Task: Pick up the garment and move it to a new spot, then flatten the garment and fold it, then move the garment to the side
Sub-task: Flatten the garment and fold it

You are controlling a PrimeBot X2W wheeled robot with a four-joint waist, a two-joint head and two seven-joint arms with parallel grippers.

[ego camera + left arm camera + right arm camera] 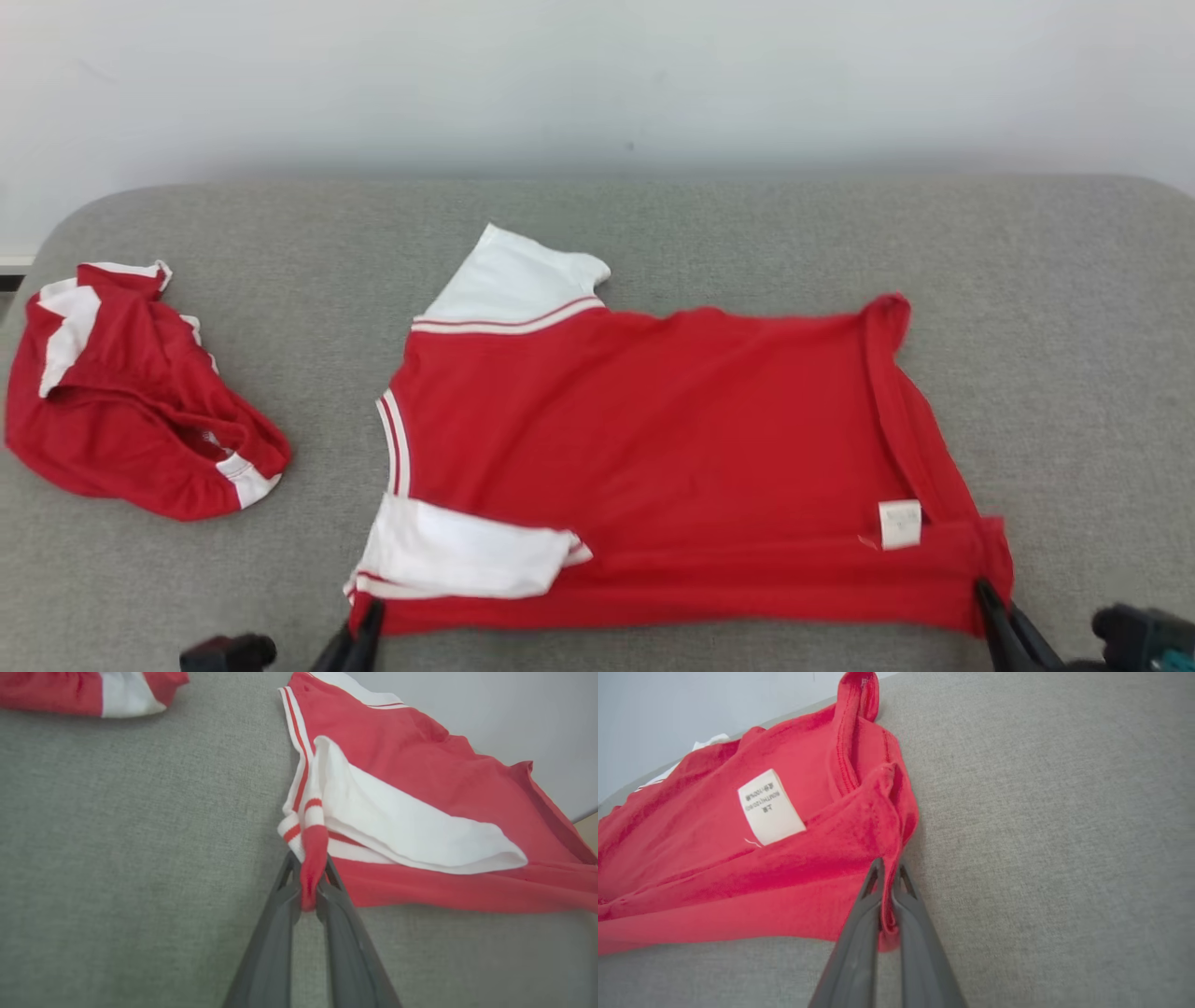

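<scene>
**Red garment spread on the desk, pinched at both near corners**

The grey, cloth-covered desk (747, 233) stands before a pale wall (597, 75). The garment (653, 420), a red shirt with white sleeves, lies spread across the middle of the desk, neckline toward the robot's left and hem toward its right. A second garment (131, 420), also red and white, lies crumpled well apart at the far left. The near sleeve (457, 551) is folded inward over the red body; the far sleeve (513, 280) lies flat, pointing away. A white label (900, 523) shows near the hem. The left tool (309, 863) is closed on a bunch of red fabric at the near shoulder corner. The right tool (889, 868) is closed on the near hem corner.
</scene>
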